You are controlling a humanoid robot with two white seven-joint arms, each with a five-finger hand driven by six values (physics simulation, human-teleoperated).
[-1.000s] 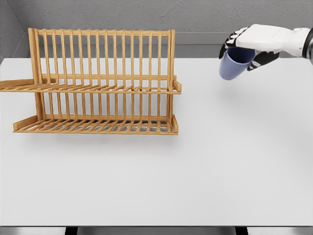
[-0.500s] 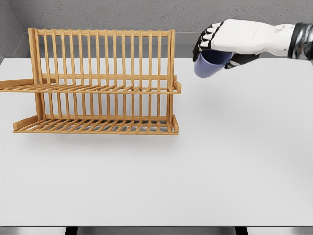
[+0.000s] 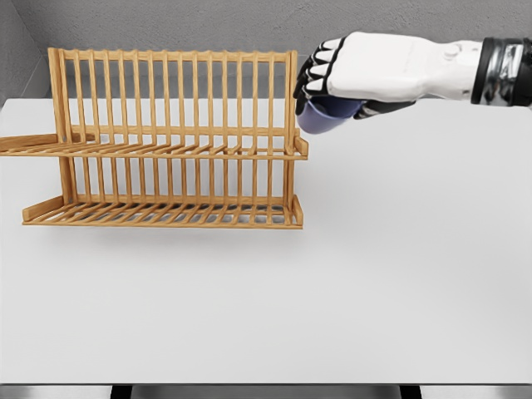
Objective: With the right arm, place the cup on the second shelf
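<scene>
A blue-violet cup (image 3: 322, 116) hangs in the air just right of the wooden rack's (image 3: 170, 141) top right corner, mostly covered from above by my right hand (image 3: 332, 83), which is shut on it. The hand's arm reaches in from the right edge. The rack has two slatted shelves: an upper shelf (image 3: 166, 150) and a lower shelf (image 3: 162, 214) resting on the white table (image 3: 374, 266). Both shelves hold nothing. The cup sits slightly above the level of the upper shelf, close to the rack's right end post. My left arm does not show.
The rack stands at the table's back left, with a tall slatted back wall. A grey wall runs behind the table's far edge. The table's front edge lies near the bottom of the picture.
My right hand has carried the cup leftward, from the far right of the table to right beside the rack's upper right corner, rising slightly.
</scene>
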